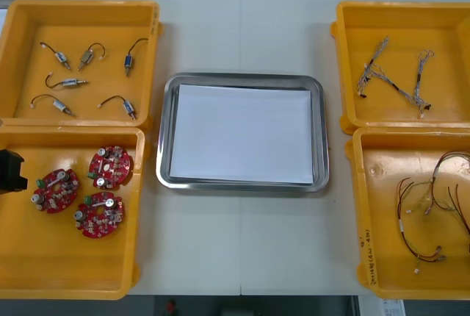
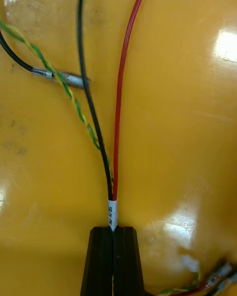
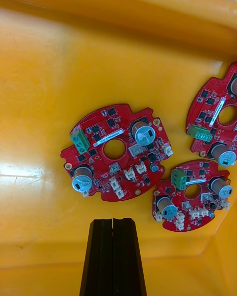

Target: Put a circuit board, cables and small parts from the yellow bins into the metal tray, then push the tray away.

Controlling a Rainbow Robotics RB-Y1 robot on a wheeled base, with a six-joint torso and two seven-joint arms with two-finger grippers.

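Three round red circuit boards (image 1: pixel 56 189) lie in the near left yellow bin (image 1: pixel 66 272). My left gripper (image 3: pixel 113 221) hangs shut and empty over that bin, just short of the largest-looking board (image 3: pixel 117 150); it shows black at the table's left edge (image 1: pixel 10 170). My right gripper (image 2: pixel 113 228) is low over a yellow bin floor (image 2: pixel 187 143), shut on a red and black cable (image 2: pixel 116 128) at its white label. A green and yellow twisted cable (image 2: pixel 74 98) crosses beside it. The metal tray (image 1: pixel 167 132), white inside, sits in the middle.
The far left bin (image 1: pixel 22 22) holds several small metal parts (image 1: pixel 60 57). In the far right bin (image 1: pixel 352 29) lie twisted cables (image 1: pixel 382 73). The near right bin (image 1: pixel 367 257) holds red, yellow and black cables (image 1: pixel 433 206).
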